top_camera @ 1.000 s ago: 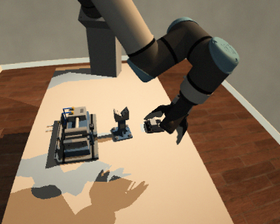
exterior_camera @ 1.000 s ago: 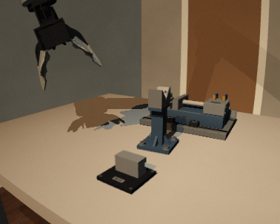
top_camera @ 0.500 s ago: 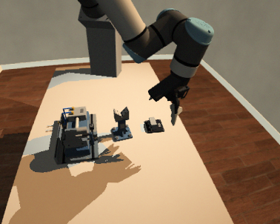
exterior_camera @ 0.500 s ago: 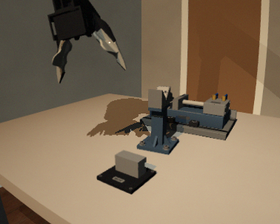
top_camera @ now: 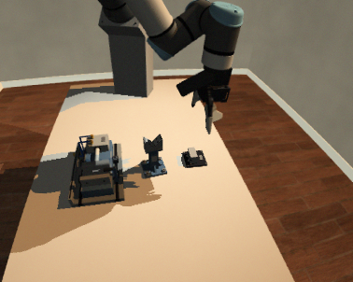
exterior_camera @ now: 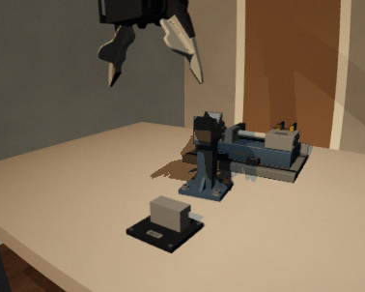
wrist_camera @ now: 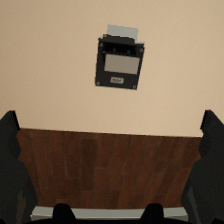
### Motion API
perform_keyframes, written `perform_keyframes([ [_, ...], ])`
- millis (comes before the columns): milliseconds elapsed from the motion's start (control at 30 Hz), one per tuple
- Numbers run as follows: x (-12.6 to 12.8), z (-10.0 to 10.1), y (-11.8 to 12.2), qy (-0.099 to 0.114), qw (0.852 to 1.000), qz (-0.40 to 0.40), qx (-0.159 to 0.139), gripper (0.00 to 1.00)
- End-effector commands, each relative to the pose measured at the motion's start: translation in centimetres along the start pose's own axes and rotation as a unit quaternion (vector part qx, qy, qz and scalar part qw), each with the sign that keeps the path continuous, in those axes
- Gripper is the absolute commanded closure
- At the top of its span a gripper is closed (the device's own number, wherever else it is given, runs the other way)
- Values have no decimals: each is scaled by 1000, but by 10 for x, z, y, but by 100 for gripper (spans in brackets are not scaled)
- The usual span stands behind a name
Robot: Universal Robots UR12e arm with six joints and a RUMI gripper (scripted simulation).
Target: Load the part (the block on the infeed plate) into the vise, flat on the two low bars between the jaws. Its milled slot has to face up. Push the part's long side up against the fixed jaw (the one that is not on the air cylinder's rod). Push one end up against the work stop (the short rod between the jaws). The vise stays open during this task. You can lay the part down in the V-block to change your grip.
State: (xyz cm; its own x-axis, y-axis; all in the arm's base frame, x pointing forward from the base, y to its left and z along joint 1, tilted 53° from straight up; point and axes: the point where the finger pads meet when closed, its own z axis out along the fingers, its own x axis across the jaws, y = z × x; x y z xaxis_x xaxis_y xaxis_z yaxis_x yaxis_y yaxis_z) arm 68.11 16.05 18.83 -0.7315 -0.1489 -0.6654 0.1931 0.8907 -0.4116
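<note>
A pale beige table (top_camera: 185, 224) stands on a dark wood-plank floor (top_camera: 306, 187) edged by a white baseboard under grey walls, and it carries the vise (top_camera: 97, 170), the V-block (top_camera: 153, 156) just beside it and the black infeed plate (exterior_camera: 186, 232) a little further along. The part (exterior_camera: 168, 213) (a plain grey block) sits on the infeed plate, well apart from the vise. The gripper (exterior_camera: 154, 65) hangs high above the table near its edge, its fingers (exterior_camera: 188, 43) spread fully apart and pointing down, holding nothing and touching nothing.
</note>
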Motion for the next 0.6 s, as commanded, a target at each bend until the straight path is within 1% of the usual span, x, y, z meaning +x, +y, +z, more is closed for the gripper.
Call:
perform_keyframes([
  [0,21,-9,3,-19,999,45,-12,0],
  [67,25,-11,4,-21,998,53,-15,0],
  [400,30,-13,4,-24,998,63,-18,0],
  [433,30,-13,4,-24,998,63,-18,49],
  [567,30,-13,4,-24,998,63,-18,49],
])
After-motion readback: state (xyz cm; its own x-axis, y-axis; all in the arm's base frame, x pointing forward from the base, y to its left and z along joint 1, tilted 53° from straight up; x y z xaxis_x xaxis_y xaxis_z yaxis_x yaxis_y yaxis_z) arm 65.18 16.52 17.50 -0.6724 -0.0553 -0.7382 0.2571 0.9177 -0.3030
